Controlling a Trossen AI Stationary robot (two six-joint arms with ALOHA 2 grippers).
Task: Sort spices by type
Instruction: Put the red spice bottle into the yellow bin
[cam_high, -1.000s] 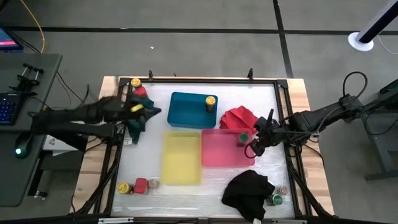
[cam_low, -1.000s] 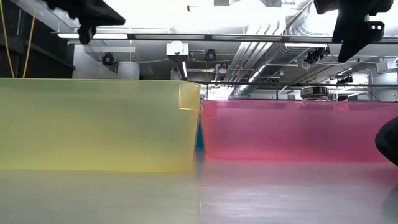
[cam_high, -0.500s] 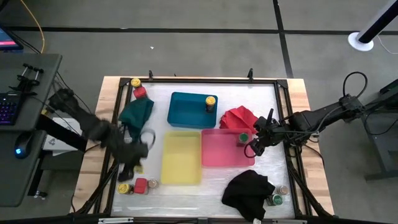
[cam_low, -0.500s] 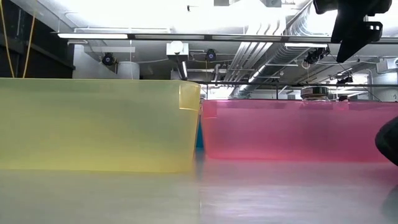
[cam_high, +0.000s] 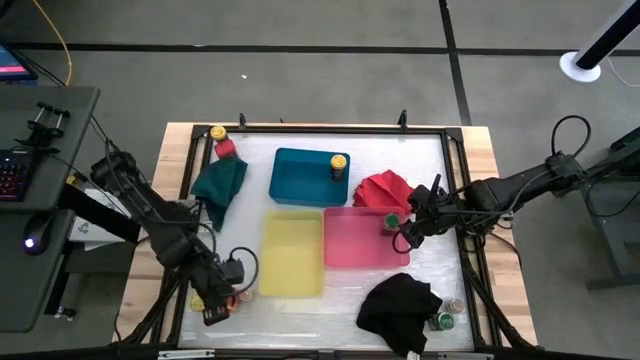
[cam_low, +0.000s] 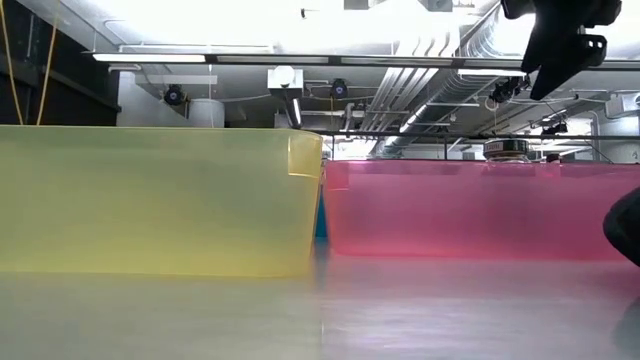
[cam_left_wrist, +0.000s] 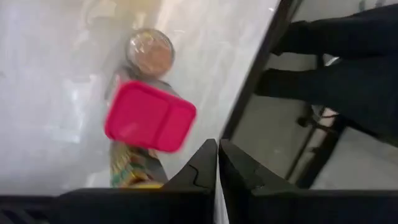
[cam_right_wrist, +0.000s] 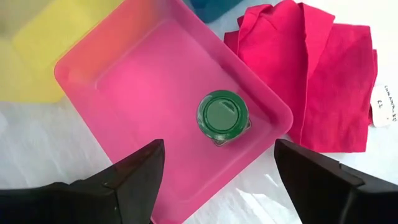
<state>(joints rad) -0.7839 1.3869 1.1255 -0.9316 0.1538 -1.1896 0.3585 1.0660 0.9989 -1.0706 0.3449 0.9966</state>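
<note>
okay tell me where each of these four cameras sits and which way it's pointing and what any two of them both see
High view: overhead, straight down; both arms, blue tray, left gripper.
Low view: table height, level across yellow tray and pink tray; right gripper overhead.
Left wrist: over red-lidded jar, shut fingers showing.
Right wrist: down on green-lidded jar, open fingers showing.
Shared: right wrist and high views both show that jar in the pink tray.

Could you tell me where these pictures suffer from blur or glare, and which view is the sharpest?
Left wrist view: the red-lidded jar and the silvery-lidded jar behind it are smeared. Low view: ceiling lights blow out to white above the yellow tray. Right wrist view is sharpest: the green-lidded jar in the pink tray reads crisply.
</note>
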